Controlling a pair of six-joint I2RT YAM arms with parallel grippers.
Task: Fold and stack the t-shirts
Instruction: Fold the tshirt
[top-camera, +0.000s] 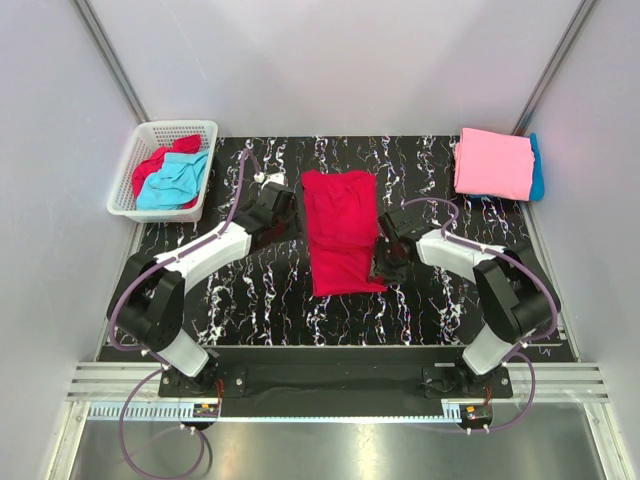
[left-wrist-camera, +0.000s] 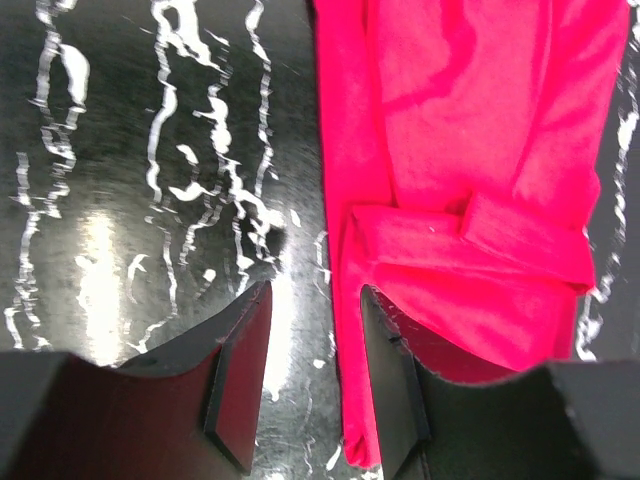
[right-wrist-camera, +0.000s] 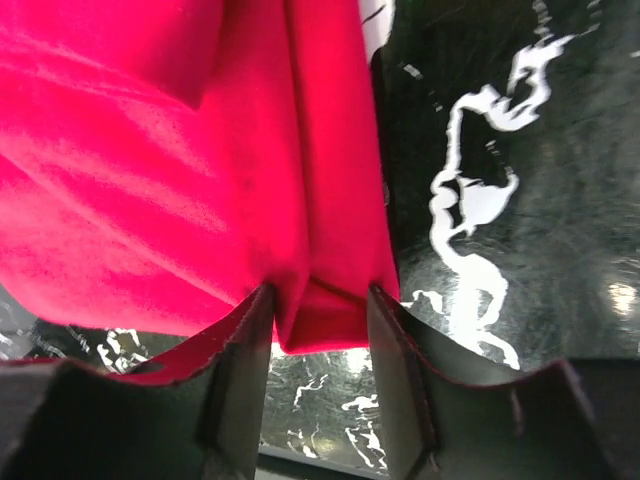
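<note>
The crimson t-shirt (top-camera: 342, 230) lies at the middle of the table (top-camera: 440, 300), folded into a long strip. We judge the crosswise fold to be in hand. Next, both grippers must pinch their edges and carry them over. The left gripper (left-wrist-camera: 315, 288) stands released, with the left edge between its fingers. The right gripper (right-wrist-camera: 322, 290), likewise spread, straddles the right edge.

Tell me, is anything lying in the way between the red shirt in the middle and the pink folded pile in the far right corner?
Nothing loose that I can see. Between the red t-shirt and the pink t-shirt there is only bare table. The right tool sits at the red shirt's edge on that side, jaws open.
</note>
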